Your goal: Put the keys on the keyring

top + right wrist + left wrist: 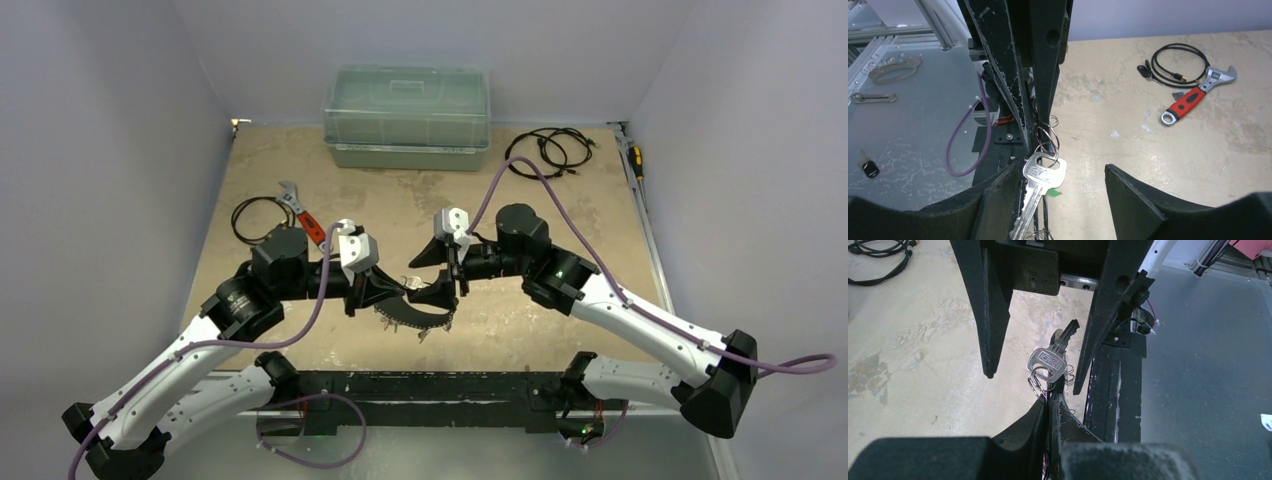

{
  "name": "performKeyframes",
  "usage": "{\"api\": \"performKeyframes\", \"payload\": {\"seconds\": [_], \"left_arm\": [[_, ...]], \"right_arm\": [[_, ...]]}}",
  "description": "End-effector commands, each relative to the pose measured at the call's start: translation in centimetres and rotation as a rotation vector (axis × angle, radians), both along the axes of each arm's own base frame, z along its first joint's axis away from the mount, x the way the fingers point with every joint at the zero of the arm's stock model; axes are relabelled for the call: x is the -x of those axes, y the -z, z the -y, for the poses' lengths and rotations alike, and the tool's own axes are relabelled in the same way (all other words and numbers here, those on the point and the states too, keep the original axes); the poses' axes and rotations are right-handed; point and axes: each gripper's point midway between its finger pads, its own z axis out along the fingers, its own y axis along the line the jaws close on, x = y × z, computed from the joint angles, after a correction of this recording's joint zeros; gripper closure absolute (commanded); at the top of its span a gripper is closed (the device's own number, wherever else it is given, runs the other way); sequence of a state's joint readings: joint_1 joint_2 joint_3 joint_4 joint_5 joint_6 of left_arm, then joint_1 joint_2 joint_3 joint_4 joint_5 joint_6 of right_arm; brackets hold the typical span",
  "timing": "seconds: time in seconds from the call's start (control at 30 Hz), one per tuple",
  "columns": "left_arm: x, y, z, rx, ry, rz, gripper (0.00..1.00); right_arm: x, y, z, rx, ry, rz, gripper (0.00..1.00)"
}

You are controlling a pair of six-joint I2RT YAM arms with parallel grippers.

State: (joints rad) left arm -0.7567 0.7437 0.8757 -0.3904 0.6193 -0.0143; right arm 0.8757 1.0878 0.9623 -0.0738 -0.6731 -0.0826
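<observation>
Left jaws clamped shut on the flat crescent keyring (418, 318), held over the worktop (560, 210) near the middle of its near edge, silver key (1040, 175) hanging at their tips, its length pointing blade-first between the right jaws, spread wide around it.

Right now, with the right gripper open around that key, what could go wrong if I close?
1. The key hangs off-centre, close to one finger of the right gripper; closing may twist it rather than pinch it.
2. It dangles on small split rings at the shut left gripper; a tug could swing it away.
3. The grippers' fingers nearly overlap and might collide.
</observation>
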Motion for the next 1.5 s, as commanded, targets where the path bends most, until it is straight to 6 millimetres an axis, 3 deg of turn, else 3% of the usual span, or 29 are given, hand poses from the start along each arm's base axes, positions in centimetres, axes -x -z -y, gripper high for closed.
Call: {"api": "performKeyframes", "payload": {"seconds": [0.0, 0.2, 0.37, 0.43, 0.77, 0.93, 1.27, 1.47], "left_arm": [[0.1, -3.5, 0.0, 0.076, 0.005, 0.092, 1.00], [0.0, -3.5, 0.0, 0.083, 0.000, 0.101, 1.00], [-0.1, -3.5, 0.0, 0.085, -0.006, 0.105, 1.00], [-0.1, -3.5, -0.1, 0.087, -0.010, 0.107, 1.00], [-0.1, -3.7, -0.3, 0.099, -0.020, 0.123, 1.00], [0.3, -3.9, -0.7, 0.107, -0.013, 0.146, 0.82], [0.4, -3.9, -1.4, 0.094, -0.037, 0.170, 0.65], [-0.5, -4.9, -1.6, 0.104, -0.106, 0.127, 0.57]], "right_arm": [[0.2, -0.7, -0.3, -0.041, -0.023, 0.000, 0.35], [0.4, -0.2, -0.4, -0.046, -0.040, -0.002, 0.58], [0.8, -0.2, -0.6, -0.057, -0.077, 0.003, 0.92], [1.0, -0.1, -0.6, -0.058, -0.091, 0.005, 1.00], [1.8, -0.2, -0.4, -0.066, -0.129, 0.017, 1.00], [2.0, -0.8, -0.1, -0.076, -0.130, 0.033, 1.00], [1.3, -0.7, 0.1, -0.049, -0.096, 0.056, 1.00], [-0.2, -0.2, 0.3, -0.013, -0.011, 0.069, 1.00]]}}
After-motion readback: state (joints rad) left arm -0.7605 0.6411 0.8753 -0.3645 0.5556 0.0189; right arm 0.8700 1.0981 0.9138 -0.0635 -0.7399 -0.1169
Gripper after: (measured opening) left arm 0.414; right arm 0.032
